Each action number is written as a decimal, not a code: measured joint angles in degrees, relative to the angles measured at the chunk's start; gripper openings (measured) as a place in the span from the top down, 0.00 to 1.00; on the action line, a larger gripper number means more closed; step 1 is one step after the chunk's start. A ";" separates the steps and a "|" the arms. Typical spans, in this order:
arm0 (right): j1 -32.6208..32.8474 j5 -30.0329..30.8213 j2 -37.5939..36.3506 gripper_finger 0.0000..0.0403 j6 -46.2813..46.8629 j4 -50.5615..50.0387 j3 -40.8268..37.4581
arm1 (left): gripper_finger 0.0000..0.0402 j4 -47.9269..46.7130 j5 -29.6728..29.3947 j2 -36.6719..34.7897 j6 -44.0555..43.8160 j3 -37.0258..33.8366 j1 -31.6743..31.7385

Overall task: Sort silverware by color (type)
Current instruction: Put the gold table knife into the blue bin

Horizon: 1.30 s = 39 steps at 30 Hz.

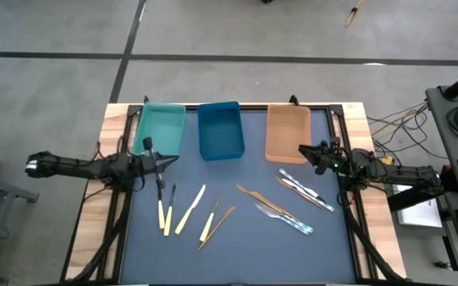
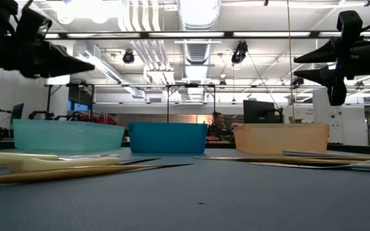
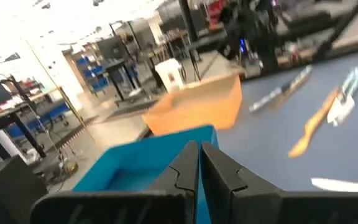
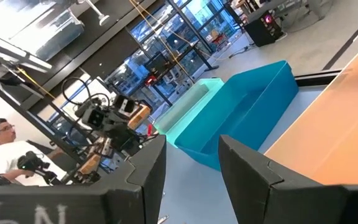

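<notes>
The silverware lies scattered flat on the dark mat. Cream-yellow handled pieces (image 1: 177, 213) are at the left. Tan wooden ones (image 1: 254, 195) sit in the middle. Silver ones with pale blue handles (image 1: 296, 184) are at the right. My left gripper (image 1: 168, 161) is shut and hovers above the mat, just beyond the cream pieces and beside the teal tray (image 1: 161, 127). The low view shows the left gripper (image 2: 88, 67) well off the surface. My right gripper (image 1: 301, 151) is open and hovers near the orange tray (image 1: 287, 133), beyond the blue-handled pieces. It is also raised in the low view (image 2: 297, 67).
Three trays stand in a row along the mat's far edge: teal, blue (image 1: 219, 129) and orange. Wooden table borders flank the mat (image 1: 237, 254). Cables and equipment sit off the table's right side. A person sits in the room beyond (image 4: 5, 149).
</notes>
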 joint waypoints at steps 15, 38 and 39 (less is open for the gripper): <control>1.46 -5.04 5.15 0.66 4.88 6.37 0.29 | 1.00 17.92 -0.24 0.00 -14.63 0.00 0.09; 4.42 -5.22 42.23 0.66 -1.03 -31.53 39.05 | 1.00 25.75 -0.20 0.03 -15.17 0.00 0.07; 4.42 -5.12 43.63 0.66 -1.10 -33.21 41.04 | 1.00 26.38 -0.20 0.03 -15.16 0.00 0.07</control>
